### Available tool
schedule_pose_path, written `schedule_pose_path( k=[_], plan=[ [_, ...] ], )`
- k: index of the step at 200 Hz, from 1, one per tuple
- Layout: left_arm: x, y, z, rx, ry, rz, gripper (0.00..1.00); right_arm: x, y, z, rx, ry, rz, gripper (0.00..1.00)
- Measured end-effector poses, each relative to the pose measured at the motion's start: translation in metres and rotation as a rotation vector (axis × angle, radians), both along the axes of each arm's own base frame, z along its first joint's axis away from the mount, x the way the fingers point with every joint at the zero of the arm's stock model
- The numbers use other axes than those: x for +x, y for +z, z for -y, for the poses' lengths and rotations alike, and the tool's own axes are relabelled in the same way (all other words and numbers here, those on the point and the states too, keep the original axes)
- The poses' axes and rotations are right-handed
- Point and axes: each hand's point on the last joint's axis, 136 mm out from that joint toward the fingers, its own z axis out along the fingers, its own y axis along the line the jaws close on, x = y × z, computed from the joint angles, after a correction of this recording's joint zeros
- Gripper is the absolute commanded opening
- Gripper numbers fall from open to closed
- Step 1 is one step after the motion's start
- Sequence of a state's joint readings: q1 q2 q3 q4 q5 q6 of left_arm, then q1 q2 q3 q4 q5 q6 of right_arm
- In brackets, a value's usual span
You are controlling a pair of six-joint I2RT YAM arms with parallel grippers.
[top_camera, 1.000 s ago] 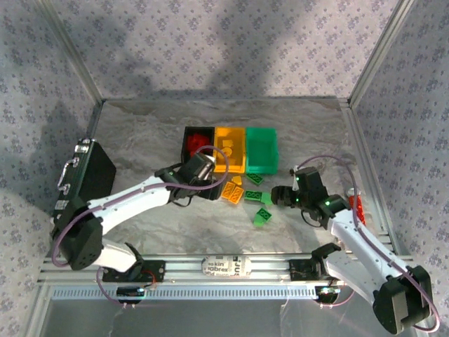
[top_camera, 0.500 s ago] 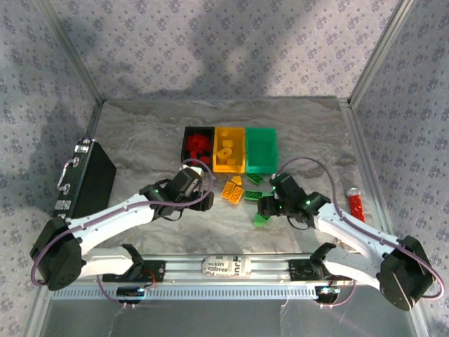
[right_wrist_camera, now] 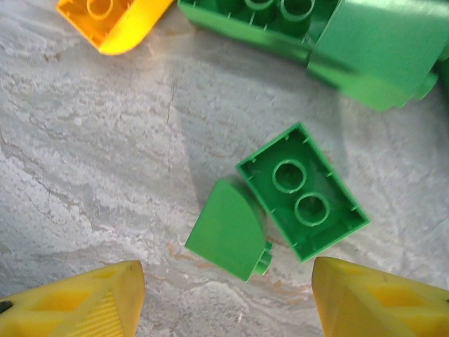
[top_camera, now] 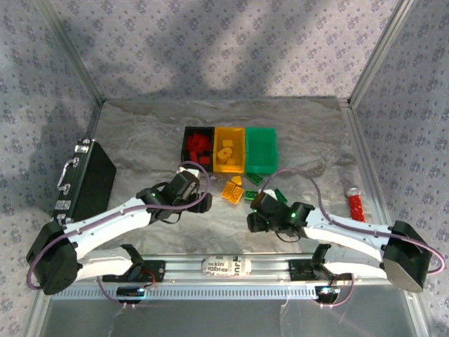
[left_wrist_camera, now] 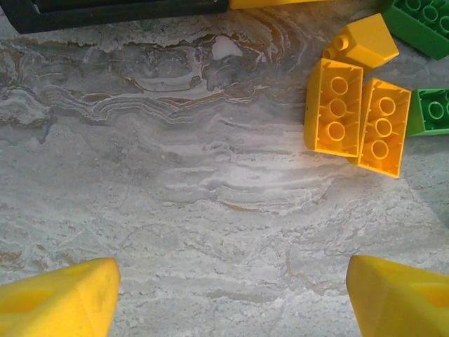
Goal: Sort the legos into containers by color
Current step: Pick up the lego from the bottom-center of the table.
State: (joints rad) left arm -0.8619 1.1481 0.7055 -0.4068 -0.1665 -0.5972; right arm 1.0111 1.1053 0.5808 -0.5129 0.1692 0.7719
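Note:
Three bins stand in a row: black (top_camera: 188,137) holding red bricks, yellow-orange (top_camera: 243,149) holding orange bricks, and green (top_camera: 262,149). Loose orange bricks (top_camera: 232,191) and green bricks (top_camera: 266,196) lie in front of them. My left gripper (top_camera: 204,203) is open over bare table, with two orange bricks (left_wrist_camera: 335,105) and a sloped one (left_wrist_camera: 361,41) ahead to its right. My right gripper (right_wrist_camera: 228,302) is open just short of a curved green brick (right_wrist_camera: 228,228) and an upturned green brick (right_wrist_camera: 303,189), touching neither.
A large black case (top_camera: 88,179) with a metal handle lies at the left. A long red strip (top_camera: 357,205) rests near the right wall. More green bricks (right_wrist_camera: 379,49) and an orange one (right_wrist_camera: 112,21) lie beyond the right gripper. The metal rail runs along the near edge.
My left gripper has drawn back from the black bin towards the near left. My right gripper has swung left and now sits over the loose green bricks.

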Motion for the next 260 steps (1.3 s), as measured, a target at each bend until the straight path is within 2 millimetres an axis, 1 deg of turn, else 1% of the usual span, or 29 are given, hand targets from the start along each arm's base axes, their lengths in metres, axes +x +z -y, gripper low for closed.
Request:
schedule_pose_path(
  k=[35, 56, 77, 96, 134, 162, 186, 198, 217, 243, 260],
  plan=[
    [-0.002, 0.003, -0.002, -0.014, 0.005, 0.013, 0.84, -0.007, -0.01, 0.001, -0.019, -0.07, -0.041, 0.66],
    [-0.004, 0.0, -0.004, -0.011, 0.009, 0.008, 0.84, -0.009, -0.019, 0.003, -0.039, -0.11, -0.063, 0.65],
    [-0.005, -0.001, -0.005, -0.01, 0.013, 0.003, 0.83, -0.011, -0.03, 0.006, -0.081, -0.135, -0.087, 0.62],
    [-0.005, -0.003, -0.006, -0.009, 0.014, 0.0, 0.83, -0.008, -0.034, 0.003, -0.103, -0.16, -0.098, 0.6],
    [-0.006, -0.004, -0.008, -0.005, 0.016, 0.001, 0.83, 0.001, -0.033, -0.005, -0.111, -0.201, -0.088, 0.56],
    [-0.006, -0.004, -0.009, -0.002, 0.019, 0.003, 0.83, 0.007, -0.033, -0.011, -0.121, -0.214, -0.082, 0.51],
    [-0.005, -0.002, -0.009, -0.003, 0.023, 0.012, 0.82, 0.009, -0.034, -0.013, -0.13, -0.224, -0.079, 0.45],
    [-0.004, -0.002, -0.01, -0.002, 0.025, 0.015, 0.83, 0.009, -0.034, -0.012, -0.137, -0.226, -0.077, 0.41],
    [-0.005, -0.003, -0.011, 0.001, 0.027, 0.017, 0.82, 0.008, -0.033, -0.01, -0.15, -0.227, -0.074, 0.37],
    [-0.004, -0.003, -0.012, 0.003, 0.029, 0.019, 0.82, 0.006, -0.028, -0.009, -0.177, -0.217, -0.067, 0.34],
    [-0.004, -0.003, -0.012, 0.004, 0.029, 0.019, 0.82, 0.009, -0.018, -0.01, -0.182, -0.205, -0.05, 0.34]
  ],
)
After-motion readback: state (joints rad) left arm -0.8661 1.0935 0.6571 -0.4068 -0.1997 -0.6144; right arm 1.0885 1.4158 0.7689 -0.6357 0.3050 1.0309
